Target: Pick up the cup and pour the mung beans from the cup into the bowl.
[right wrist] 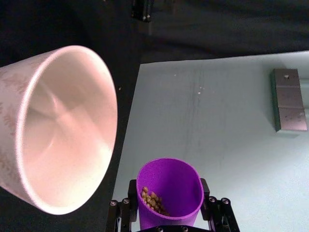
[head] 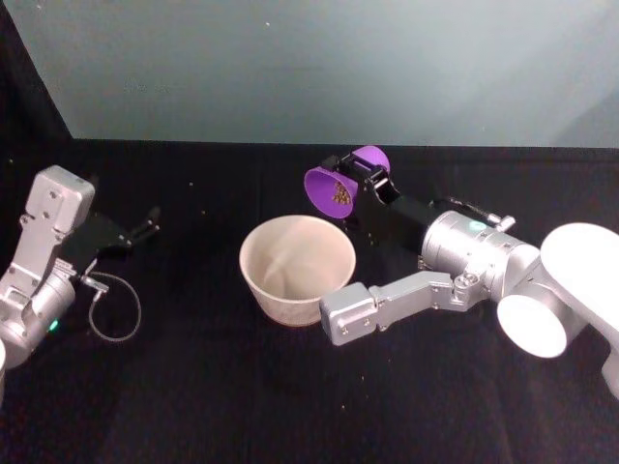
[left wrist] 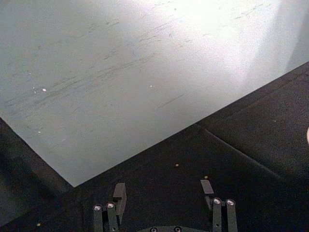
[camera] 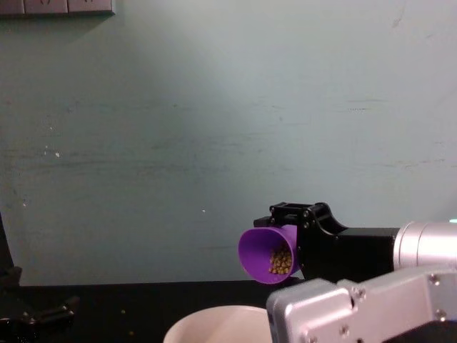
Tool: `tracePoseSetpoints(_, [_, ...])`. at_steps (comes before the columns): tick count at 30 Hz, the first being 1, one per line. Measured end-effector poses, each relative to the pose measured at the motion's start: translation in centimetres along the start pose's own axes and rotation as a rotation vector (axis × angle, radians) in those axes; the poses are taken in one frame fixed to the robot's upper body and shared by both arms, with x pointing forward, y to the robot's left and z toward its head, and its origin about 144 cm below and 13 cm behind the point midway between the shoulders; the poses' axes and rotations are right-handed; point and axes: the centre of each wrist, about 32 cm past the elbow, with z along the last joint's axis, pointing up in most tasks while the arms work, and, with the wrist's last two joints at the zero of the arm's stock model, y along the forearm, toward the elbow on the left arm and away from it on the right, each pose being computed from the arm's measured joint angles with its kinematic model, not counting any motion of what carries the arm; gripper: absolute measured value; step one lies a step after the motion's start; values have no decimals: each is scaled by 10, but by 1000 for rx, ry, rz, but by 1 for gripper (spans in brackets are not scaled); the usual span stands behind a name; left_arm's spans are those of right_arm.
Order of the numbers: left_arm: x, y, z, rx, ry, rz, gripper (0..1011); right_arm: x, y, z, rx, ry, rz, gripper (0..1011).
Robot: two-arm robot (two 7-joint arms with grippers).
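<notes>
small bright purple plastic cup (head: 334, 191) hangs tipped nearly on its side above the far right part of the wide round pale pinkish-white bowl (head: 290, 280), its mouth turned toward the bowl. the right claw (right wrist: 168, 189) is clamped on the cup's wall, a finger on each side. the tiny olive-brown mung beans (right wrist: 152, 200) lie heaped along the cup's lower wall, short of the lip. the bowl's inside looks bare, so the pour seems barely begun. the bowl stands on the black surface (head: 193, 387). the left claw (left wrist: 163, 189) is parked well to the left of the bowl, fingers apart with nothing between them

to do this step well, i'd want the lip clearly over the bowl's opening before tilting more; from the head view it's hard to tell whether it is above the opening or just beyond the far rim. roll the wrist slowly so the beans slide out in a thin stream, since small round beans would likely bounce off a smooth wall and scatter. bringing the lip lower toward the bowl would shorten the drop. grip firmly, as the tapered cup could slip when it turns mouth-down, and mind the grey right arm (head: 387, 302) lying close by the bowl's near right rim
</notes>
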Motion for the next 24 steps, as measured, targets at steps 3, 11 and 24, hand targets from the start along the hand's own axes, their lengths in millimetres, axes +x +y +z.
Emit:
tracePoseSetpoints(3, [0,0,0,0,0,0,1000,-2,-1,2,-3,-41,-2,729])
tracePoseSetpoints(11, [0,0,0,0,0,0,1000,-6,0,7,-12,-120,2,729])
tracePoseSetpoints(24, [0,0,0,0,0,0,1000,-10,1,13,-20,-193,10,729])
